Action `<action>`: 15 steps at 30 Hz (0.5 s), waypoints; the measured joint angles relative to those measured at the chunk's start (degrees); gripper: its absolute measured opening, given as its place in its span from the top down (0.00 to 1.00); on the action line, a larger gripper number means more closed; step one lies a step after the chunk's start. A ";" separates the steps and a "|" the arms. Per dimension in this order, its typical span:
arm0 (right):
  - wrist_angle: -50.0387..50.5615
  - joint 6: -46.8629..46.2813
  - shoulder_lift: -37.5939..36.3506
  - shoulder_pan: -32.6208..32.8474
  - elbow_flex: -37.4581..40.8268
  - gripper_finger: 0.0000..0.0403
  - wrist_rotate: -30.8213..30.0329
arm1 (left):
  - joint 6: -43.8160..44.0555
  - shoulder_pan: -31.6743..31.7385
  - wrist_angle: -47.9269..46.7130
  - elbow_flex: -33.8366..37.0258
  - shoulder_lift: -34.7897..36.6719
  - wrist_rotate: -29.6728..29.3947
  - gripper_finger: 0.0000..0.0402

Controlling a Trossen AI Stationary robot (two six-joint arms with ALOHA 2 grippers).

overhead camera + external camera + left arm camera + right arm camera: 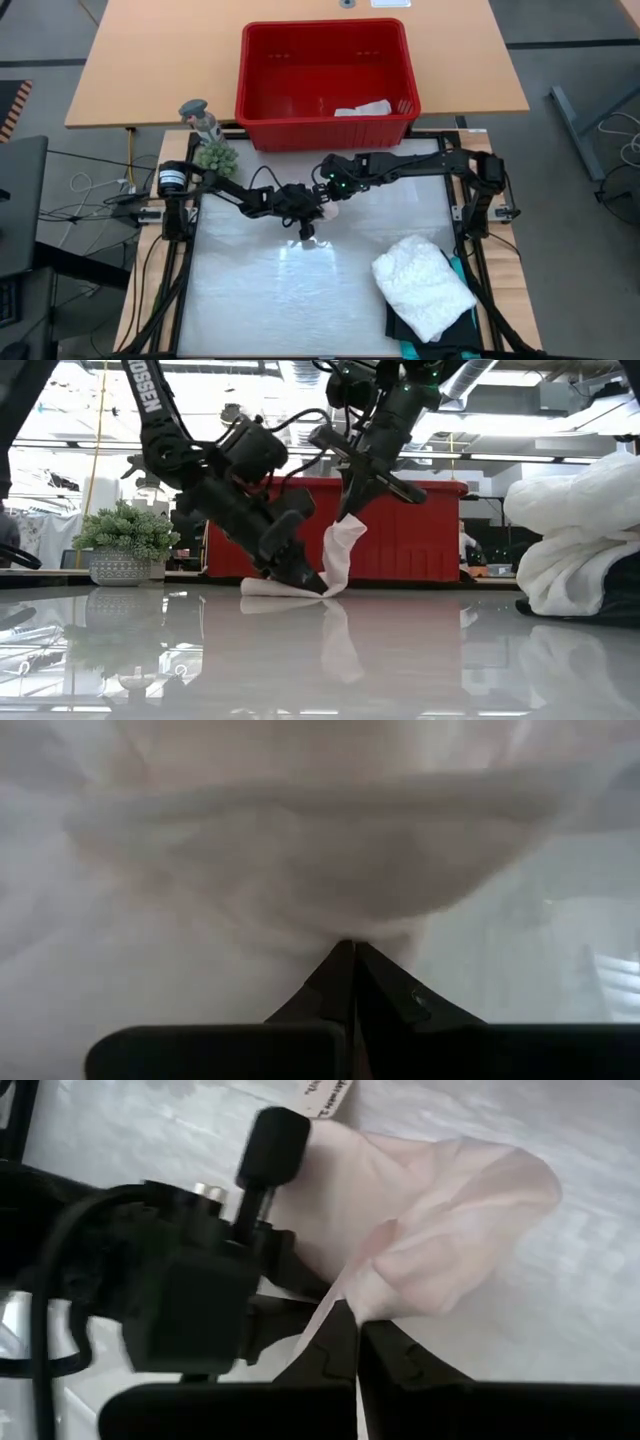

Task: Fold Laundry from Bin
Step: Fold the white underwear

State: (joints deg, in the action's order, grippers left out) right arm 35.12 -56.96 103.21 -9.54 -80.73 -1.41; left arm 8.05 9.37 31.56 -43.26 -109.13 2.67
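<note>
While a small white cloth (pixel 335 560) is being worked near the middle of the worktop (pixel 250 300), much of the folding appears done already. A large white lacy top (pixel 423 285) is stacked folded near the right front corner, on a teal garment (pixel 460 270) and a black garment (pixel 410 335). The small cloth is pinched at one end by the shut fingers of the left gripper (pixel 300 575), held low against the worktop, and at the other end by the shut fingers of the right gripper (pixel 350 510), held higher, so that the cloth hangs slack between them. It is judged that this piece is only partly folded and is yet to be laid flat and stacked. In the bin (pixel 255 90), set beyond the worktop's far edge, another white item (pixel 362 108) is seen near the right front corner; otherwise its floor is bare.
</note>
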 joint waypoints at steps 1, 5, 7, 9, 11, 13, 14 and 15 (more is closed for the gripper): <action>-0.11 0.13 -0.16 0.00 0.00 0.95 0.02 | 0.09 -0.01 -0.15 -0.64 -0.42 0.44 1.00; 0.24 0.61 -0.82 0.00 0.00 0.95 0.09 | 0.31 -0.15 -0.96 -2.34 -0.91 -0.19 1.00; 0.66 1.11 -1.13 -0.02 0.00 0.95 0.11 | -0.52 -0.17 -1.51 -3.70 -1.00 -0.45 1.00; 0.50 1.41 -1.28 -0.04 0.00 0.95 0.11 | -0.69 -0.17 -1.36 -5.20 -1.00 -0.44 1.00; 0.95 1.56 -1.28 -0.35 0.00 0.95 0.11 | -0.84 -0.15 -1.21 -6.78 -1.57 -0.42 1.00; 1.13 2.05 -1.28 -0.43 0.00 0.95 0.13 | -0.85 -0.15 -2.37 -7.13 -1.71 -0.37 1.00; 1.44 2.16 -1.28 -0.65 0.00 0.95 0.11 | -0.56 -0.15 -3.34 -7.17 -1.70 -0.37 1.00; 1.53 2.36 -1.28 -0.86 0.00 0.95 0.12 | -0.49 -0.04 -4.85 -7.37 -1.65 -0.36 1.00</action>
State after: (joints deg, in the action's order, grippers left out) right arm 36.65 -54.59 101.93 -10.40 -80.73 -1.29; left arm 7.56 9.33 26.70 -50.63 -110.78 2.31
